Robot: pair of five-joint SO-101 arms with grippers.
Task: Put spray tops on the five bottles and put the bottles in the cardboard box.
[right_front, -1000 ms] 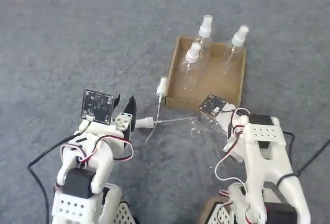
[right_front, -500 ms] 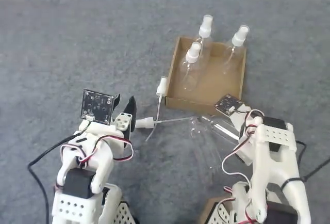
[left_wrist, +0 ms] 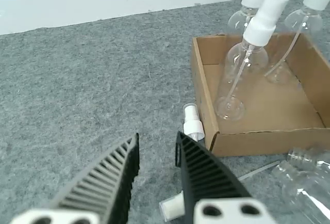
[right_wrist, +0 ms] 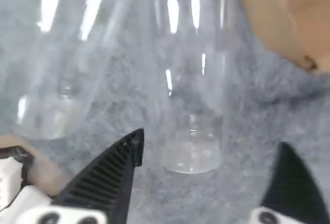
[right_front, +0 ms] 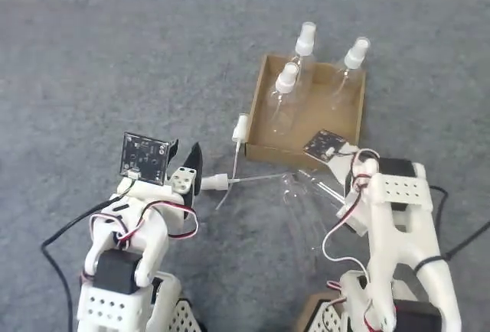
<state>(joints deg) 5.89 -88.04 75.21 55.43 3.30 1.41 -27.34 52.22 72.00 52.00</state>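
The left arm (right_front: 134, 225) sits folded low at the near left. The left gripper (left_wrist: 154, 167) points forward and slightly down, jaws a narrow gap apart. The right arm (right_front: 394, 209) bends forward at the near right. The right gripper (right_wrist: 206, 157) faces down, jaws spread wide.

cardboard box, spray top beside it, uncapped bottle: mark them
brown cardboard box (right_front: 314, 115), high view, bare floor
white spray top beside box (left_wrist: 194, 127), left wrist view, head
uncapped clear plastic bottle (left_wrist: 298, 157), left wrist view, threaded neck
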